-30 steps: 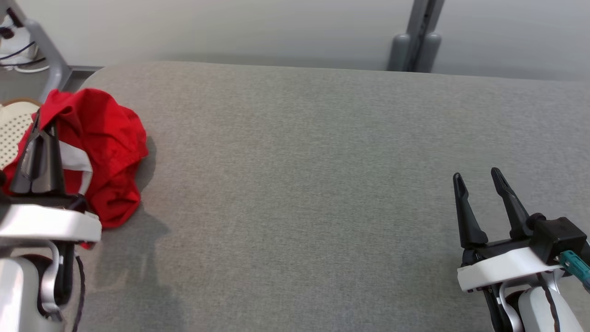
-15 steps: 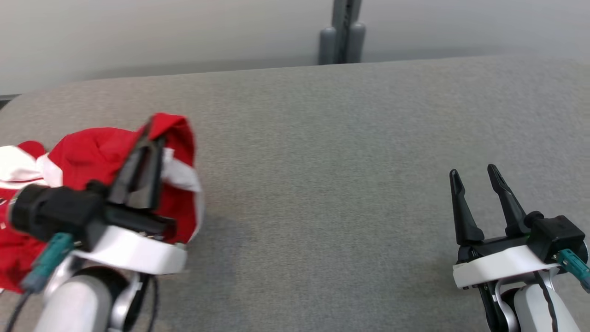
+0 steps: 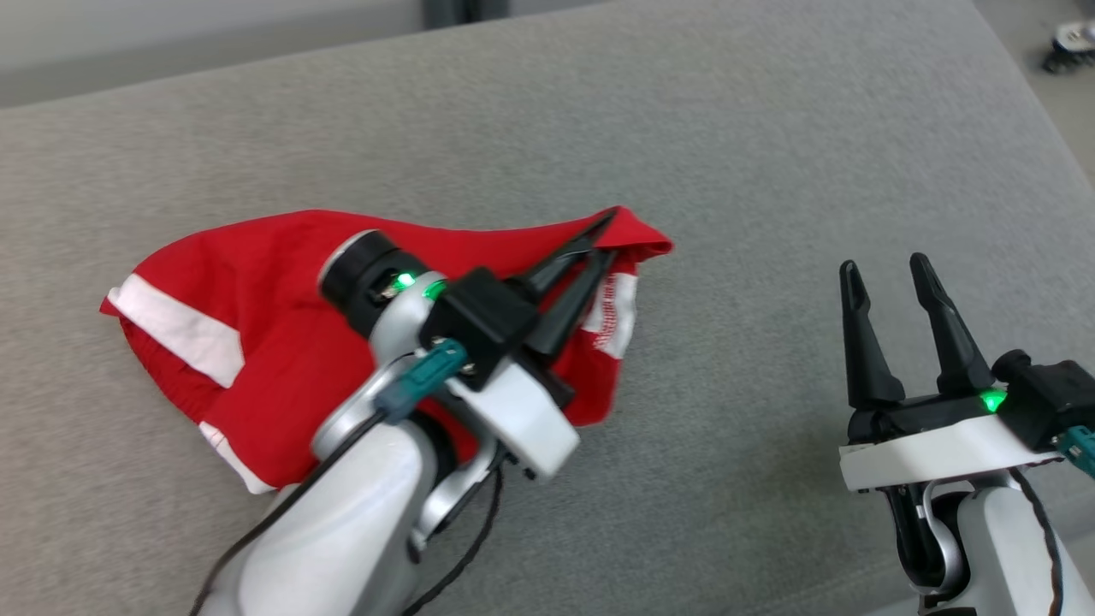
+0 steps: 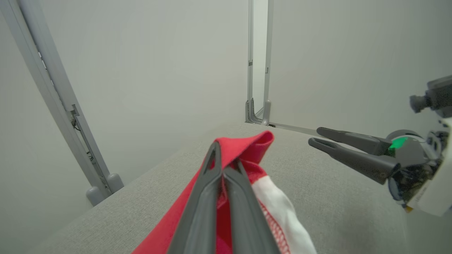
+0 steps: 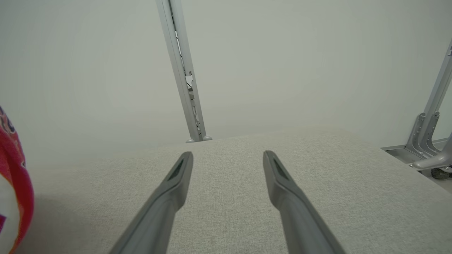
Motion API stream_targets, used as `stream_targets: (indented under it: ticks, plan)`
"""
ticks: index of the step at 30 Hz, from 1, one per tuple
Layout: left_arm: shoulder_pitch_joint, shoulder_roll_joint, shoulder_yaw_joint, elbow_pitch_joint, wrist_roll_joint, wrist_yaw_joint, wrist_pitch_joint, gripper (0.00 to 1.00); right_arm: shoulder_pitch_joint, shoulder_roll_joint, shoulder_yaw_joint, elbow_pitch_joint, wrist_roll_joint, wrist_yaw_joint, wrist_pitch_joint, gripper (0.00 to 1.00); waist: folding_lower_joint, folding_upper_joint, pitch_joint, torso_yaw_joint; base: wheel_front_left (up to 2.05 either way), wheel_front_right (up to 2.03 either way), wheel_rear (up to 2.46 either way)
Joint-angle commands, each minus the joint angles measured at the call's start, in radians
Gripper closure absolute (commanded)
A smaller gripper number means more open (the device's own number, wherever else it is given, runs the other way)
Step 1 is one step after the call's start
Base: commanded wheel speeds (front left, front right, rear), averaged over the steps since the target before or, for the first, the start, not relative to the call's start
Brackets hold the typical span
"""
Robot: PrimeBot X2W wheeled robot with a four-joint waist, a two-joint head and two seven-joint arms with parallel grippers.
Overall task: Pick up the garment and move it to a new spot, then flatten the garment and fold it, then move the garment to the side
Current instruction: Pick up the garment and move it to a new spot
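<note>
The garment (image 3: 257, 316) is red with white stripes and trails over the grey fabric table (image 3: 727, 154) to the left of centre. My left gripper (image 3: 609, 233) is shut on the garment's right edge and holds that corner raised. In the left wrist view the two closed fingers pinch a red fold of the garment (image 4: 247, 148). My right gripper (image 3: 885, 267) stands open at the lower right, apart from the cloth, with nothing between its fingers (image 5: 279, 176). That gripper (image 4: 314, 135) also shows at the right of the left wrist view. A strip of the garment (image 5: 14, 197) shows at the right wrist view's left edge.
The table's right edge (image 3: 1026, 94) runs down the upper right, with floor and a small wheeled base (image 3: 1074, 43) beyond it. Grey metal posts (image 5: 183, 70) stand behind the table against a pale wall.
My left gripper has carried the garment from the table's left end toward the middle, and the cloth has spread out behind it. The head camera has turned. The right gripper stays open.
</note>
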Motion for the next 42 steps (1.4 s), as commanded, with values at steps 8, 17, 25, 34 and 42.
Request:
stream_targets:
  ticks: [8,17,25,34,42]
  plan:
    - [-0.099,-0.036,-0.109,0.181,-0.045,-0.020,0.014,1.00,-0.021,-0.002,0.009,-0.018,0.062,0.000,-0.007,0.00,0.0000,0.0000,0.130,-0.136,0.00,0.00,0.00]
    - [-0.115,-0.032,-0.142,0.239,-0.080,-0.027,-0.014,0.00,-0.028,-0.002,-0.017,-0.020,0.053,0.000,-0.007,0.00,0.0000,0.0000,0.128,-0.097,0.00,0.00,0.00]
    - [-0.060,0.005,-0.083,0.194,-0.089,0.031,-0.121,0.00,-0.016,-0.003,-0.038,-0.009,-0.008,0.000,-0.007,0.00,0.0000,0.0000,0.057,0.018,0.00,0.00,0.00]
    - [0.036,0.065,0.102,0.223,-0.160,0.152,-0.241,0.00,0.012,-0.003,-0.061,0.009,-0.072,0.000,-0.007,0.00,0.0000,0.0000,-0.028,0.138,0.00,0.00,0.00]
    - [0.132,0.127,0.264,0.269,-0.235,0.211,-0.336,0.00,0.036,-0.004,-0.063,0.033,-0.099,0.000,-0.007,0.00,0.0000,0.0000,-0.093,0.197,0.00,0.00,0.00]
